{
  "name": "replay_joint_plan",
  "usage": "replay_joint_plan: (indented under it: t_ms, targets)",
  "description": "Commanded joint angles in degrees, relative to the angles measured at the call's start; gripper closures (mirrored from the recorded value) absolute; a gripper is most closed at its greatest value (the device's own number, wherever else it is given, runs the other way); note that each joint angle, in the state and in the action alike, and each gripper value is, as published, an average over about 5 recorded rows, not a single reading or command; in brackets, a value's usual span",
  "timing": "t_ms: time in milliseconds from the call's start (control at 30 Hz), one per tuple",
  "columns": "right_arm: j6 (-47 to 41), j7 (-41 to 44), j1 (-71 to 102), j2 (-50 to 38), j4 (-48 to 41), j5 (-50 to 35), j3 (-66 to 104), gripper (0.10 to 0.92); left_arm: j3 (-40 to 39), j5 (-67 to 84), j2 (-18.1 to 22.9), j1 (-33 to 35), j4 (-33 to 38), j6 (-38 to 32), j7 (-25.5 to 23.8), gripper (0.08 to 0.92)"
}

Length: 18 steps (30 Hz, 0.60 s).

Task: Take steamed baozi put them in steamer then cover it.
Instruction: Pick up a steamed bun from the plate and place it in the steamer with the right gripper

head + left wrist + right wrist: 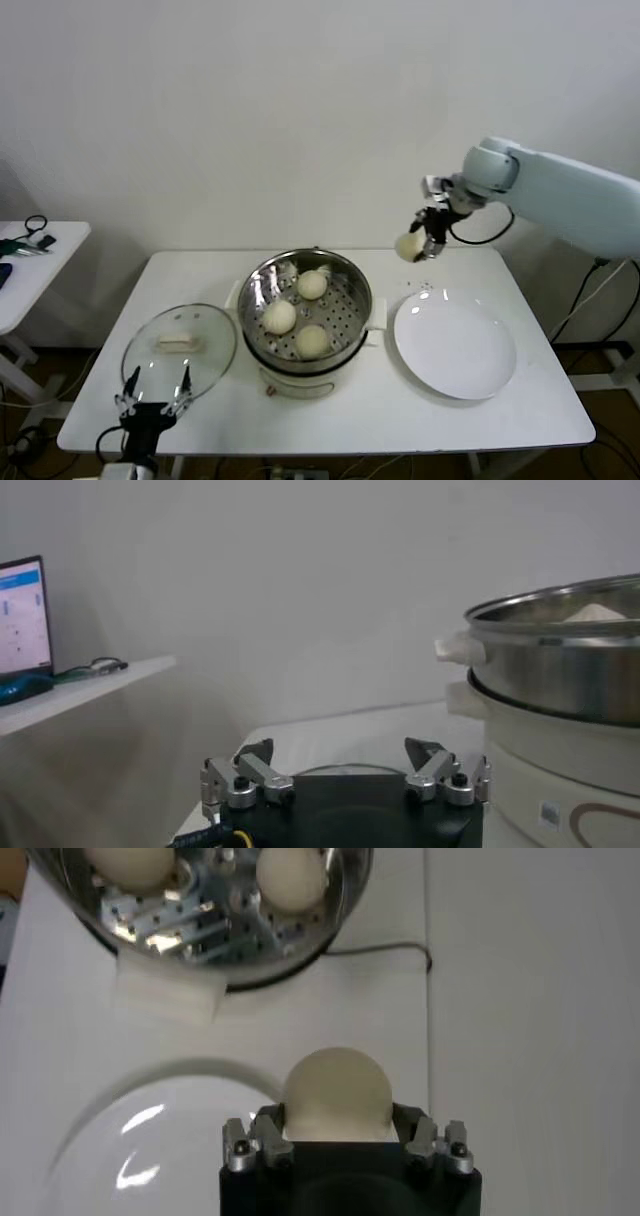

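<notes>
The shiny steamer (352, 283) stands mid-table on its white pot base, with three cream-white baozi (280, 316) inside. High above the table's far right, my right gripper (418, 245) is shut on a fourth baozi (337, 1096), which sits above the white plate's far edge. The steamer (215, 923) lies beyond it in the right wrist view. The glass cover (178, 348) with its cream handle lies flat to the left of the steamer. My left gripper (156, 390) hangs open at the cover's near edge, empty; in its wrist view the left gripper (345, 770) faces the wall, with the steamer (560, 670) off to the right.
A flat white plate (455, 345) lies right of the steamer. A side table (30, 265) with cables and tools stands at the far left. A laptop screen (22, 615) shows on it in the left wrist view. A white wall backs the table.
</notes>
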<state>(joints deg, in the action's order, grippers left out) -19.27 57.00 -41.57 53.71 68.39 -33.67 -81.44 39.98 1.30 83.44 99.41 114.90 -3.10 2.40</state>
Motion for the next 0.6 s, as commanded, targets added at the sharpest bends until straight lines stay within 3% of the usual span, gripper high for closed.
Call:
replay_joint_plan:
  t_ms: [33, 600]
  targets:
    - [-5.0, -5.8, -9.1, 8.8, 6.2, -17.2, -8.8, 0.324, -0.5, 0.7, -0.4, 0.3, 0.0, -0.3, 0.2, 0.177]
    - [-5.7, -8.0, -4.5, 17.2, 7.7, -18.4, -17.3, 0.321, -0.1, 1.4, -1.8, -1.0, -1.3, -0.7, 0.4, 0.177]
